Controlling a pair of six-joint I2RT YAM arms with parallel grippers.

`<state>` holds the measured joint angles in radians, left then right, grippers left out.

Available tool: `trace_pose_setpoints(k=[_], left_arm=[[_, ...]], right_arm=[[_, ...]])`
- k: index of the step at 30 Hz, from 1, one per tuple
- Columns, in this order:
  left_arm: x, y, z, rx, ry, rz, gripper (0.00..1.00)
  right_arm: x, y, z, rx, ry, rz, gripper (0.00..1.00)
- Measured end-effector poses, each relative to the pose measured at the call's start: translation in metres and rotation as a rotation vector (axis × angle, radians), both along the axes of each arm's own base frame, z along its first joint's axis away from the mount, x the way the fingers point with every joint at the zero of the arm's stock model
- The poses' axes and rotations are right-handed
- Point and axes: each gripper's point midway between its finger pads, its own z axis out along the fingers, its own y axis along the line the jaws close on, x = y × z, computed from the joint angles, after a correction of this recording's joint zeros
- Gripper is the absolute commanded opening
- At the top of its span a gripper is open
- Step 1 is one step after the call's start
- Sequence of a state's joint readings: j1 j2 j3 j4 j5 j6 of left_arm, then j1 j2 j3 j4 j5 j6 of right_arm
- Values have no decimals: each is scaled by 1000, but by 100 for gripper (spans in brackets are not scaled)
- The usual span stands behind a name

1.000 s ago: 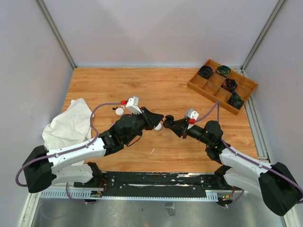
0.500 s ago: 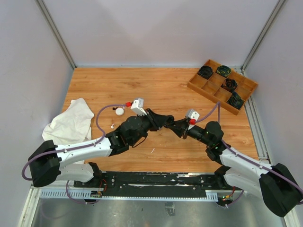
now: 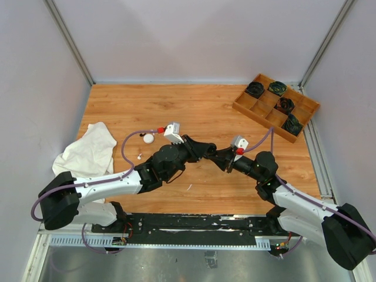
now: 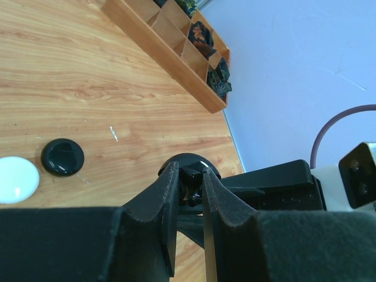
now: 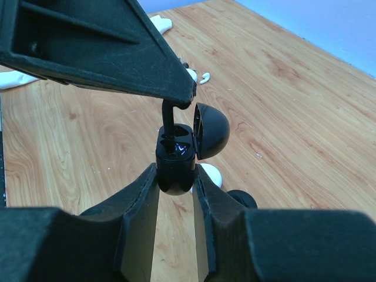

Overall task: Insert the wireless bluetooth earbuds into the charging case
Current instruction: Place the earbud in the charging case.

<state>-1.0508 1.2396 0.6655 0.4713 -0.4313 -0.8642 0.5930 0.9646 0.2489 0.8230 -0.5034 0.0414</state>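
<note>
My right gripper (image 5: 175,176) is shut on a black charging case (image 5: 174,154), held above the table with its domed lid (image 5: 211,130) swung open. From the left, my left gripper (image 4: 191,179) is shut on a black earbud (image 4: 192,183). The earbud's stem (image 5: 168,120) points down into one slot of the case. The two grippers meet tip to tip at mid-table (image 3: 211,154). A white earbud (image 3: 139,156) lies loose on the wood beside a small white puck (image 3: 148,138).
A white puck (image 5: 211,174) and a black puck (image 5: 242,198) lie on the table right under the grippers. A white cloth (image 3: 88,153) is bunched at the left edge. A wooden divided tray (image 3: 245,110) with dark items stands at the back right.
My left gripper has moved right with the black earbud until it meets the case in my right gripper, covering the white puck in the top view. The right arm has barely moved.
</note>
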Motion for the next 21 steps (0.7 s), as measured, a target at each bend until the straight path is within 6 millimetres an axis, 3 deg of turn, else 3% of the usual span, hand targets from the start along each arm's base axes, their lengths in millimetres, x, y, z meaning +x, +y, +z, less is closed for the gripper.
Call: trace_pose_setpoints(k=[12,21], left_arm=[[-4,-6,-5,5,4,-8,24],[-4,-6,-5,3,5,0,48]], right_arm=[[-2,-1,6,17,-14,-2,2],[-2,-2,5,18,-13,-7,2]])
